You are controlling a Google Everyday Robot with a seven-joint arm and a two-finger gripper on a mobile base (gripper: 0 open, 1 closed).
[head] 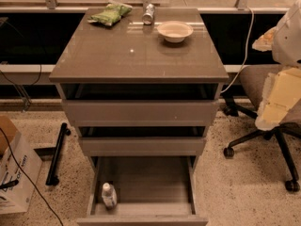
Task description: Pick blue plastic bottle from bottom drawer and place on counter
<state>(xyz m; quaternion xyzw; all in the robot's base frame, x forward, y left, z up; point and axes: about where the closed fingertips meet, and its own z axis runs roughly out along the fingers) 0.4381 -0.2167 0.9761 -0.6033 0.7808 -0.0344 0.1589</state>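
The blue plastic bottle (109, 194) stands upright in the front left corner of the bottom drawer (190, 192), which is pulled open; the bottle has a white cap and a pale label. The rest of the drawer's flat inside is bare. The counter (127, 55) is the glossy grey-brown top of the cabinet. My gripper is in view at the right. A white rounded shape (288, 32) at the right edge may be part of my arm.
On the counter's far side lie a green snack bag (110, 14), a silver can (148, 14) and a white bowl (175, 31). The two upper drawers stand slightly open. An office chair (263, 86) stands right. A cardboard box (14, 173) and a black bar (57, 152) sit left.
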